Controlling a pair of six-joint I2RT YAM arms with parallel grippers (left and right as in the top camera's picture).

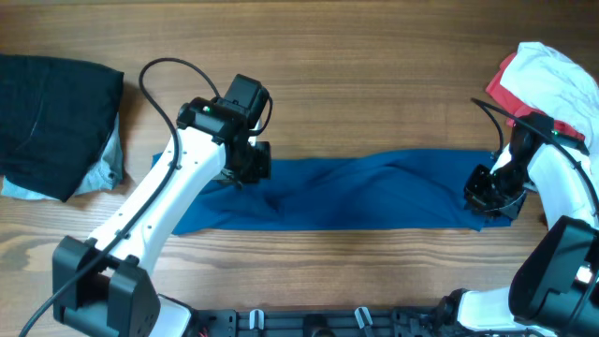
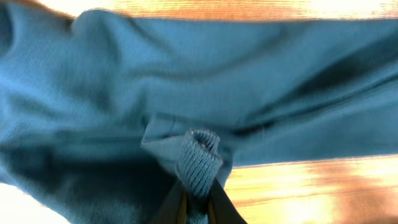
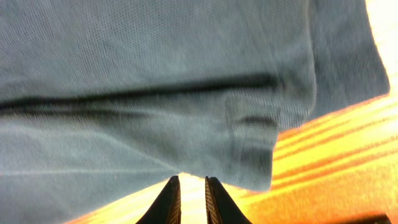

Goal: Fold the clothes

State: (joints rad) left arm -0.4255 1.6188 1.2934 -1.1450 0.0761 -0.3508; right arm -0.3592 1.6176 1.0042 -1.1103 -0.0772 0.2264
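Deep-blue soft knit, a plain short-sleeved polo shirt, lies across the middle of the light wooden table as a long, narrow band running left to right, with shallow wrinkles along its length. On this evidence the lengthwise narrowing is judged done and the crosswise fold is the step in hand. At the band's left end the left gripper is raised above the table. Its wrist view shows the jaws closed almost fully on a small ribbed roll of the shirt's own fabric, pinched between the fingertips and standing up from the surrounding folds. At the right end the right gripper sits over the lower corner. Its wrist view shows the fingers close together with only a thin slit between them, bright table showing through, and the shirt's hem lying right at the tips. Whether any cloth is caught there cannot be told. Well apart from the work, a black garment with a pale-blue cloth under its edge occupies the far left corner, and a crumpled red-and-white top the far right. Neither touches the shirt. The next move, as judged, calls for a confirmed hold at the right end, then one end lifted and carried over the other with edges aligned. The narrow ribbed pinch on the left may slip or drag the layers askew.
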